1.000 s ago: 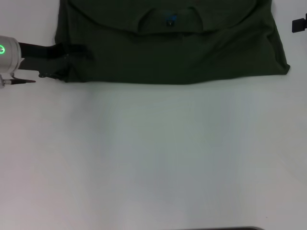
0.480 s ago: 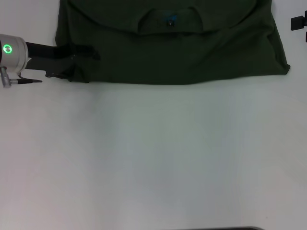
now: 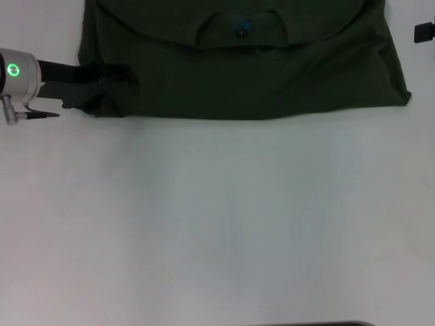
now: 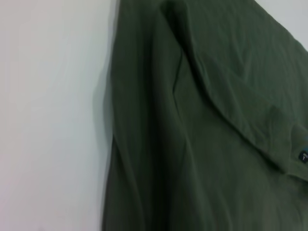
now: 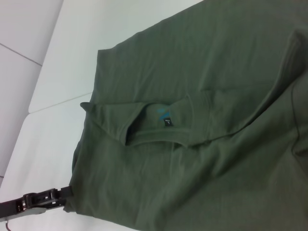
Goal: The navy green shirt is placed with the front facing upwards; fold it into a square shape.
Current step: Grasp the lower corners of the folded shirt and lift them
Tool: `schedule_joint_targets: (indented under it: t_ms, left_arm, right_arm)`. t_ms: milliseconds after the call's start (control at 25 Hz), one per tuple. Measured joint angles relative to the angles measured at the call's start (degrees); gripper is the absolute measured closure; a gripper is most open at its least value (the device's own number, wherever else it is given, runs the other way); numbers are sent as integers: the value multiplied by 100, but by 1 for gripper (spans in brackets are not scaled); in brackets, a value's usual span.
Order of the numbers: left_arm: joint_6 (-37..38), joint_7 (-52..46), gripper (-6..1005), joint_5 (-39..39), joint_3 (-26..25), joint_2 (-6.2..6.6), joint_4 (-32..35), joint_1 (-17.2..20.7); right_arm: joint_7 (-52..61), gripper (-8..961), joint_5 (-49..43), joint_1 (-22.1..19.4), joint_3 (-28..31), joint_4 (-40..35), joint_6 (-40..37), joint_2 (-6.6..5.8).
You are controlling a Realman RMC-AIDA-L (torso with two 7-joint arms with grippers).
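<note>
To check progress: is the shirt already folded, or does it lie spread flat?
Partly folded: the shirt shows a doubled layer below the collar.

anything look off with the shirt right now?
Mostly tidy. The navy green shirt lies folded flat, but its near left corner is bunched and lifted where the left gripper meets it. Right gripper sits beyond the right edge.

You're looking at a lab-type test bench: bare white table (image 3: 217, 224), pale tiled floor (image 5: 24, 43) beyond its edge.
</note>
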Motion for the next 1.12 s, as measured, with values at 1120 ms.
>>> schedule_joint_targets:
  t_ms: [1120]
  left_arm:
    - [70, -128, 425, 398, 379, -58, -159, -223]
  right_arm:
    - [-6, 56, 198, -10, 61, 0, -193, -28]
